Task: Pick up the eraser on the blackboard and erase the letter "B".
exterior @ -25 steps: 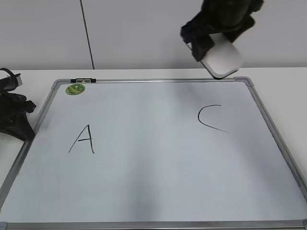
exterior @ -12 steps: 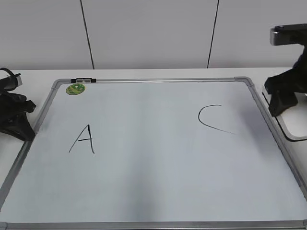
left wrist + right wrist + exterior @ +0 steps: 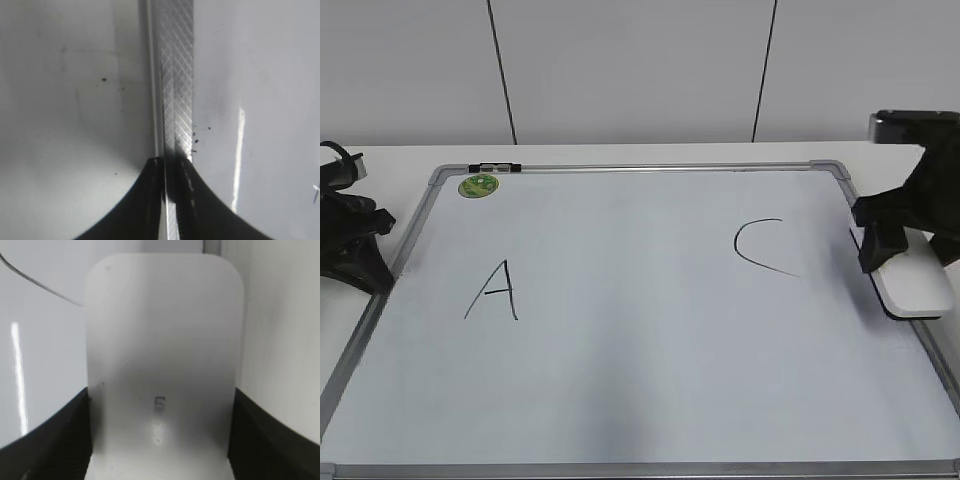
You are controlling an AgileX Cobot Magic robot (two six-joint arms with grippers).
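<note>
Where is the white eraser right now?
The eraser is at the right edge of the blackboard in the exterior view, right of the letter C, in the right gripper.

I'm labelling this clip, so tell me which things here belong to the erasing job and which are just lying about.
Part of the job:
- eraser, between the right gripper fingers at the board's right edge
- blackboard; no letter B shows on it

Just lying about:
- letter A
- letter C
- green magnet
- left gripper, off the left edge
</note>
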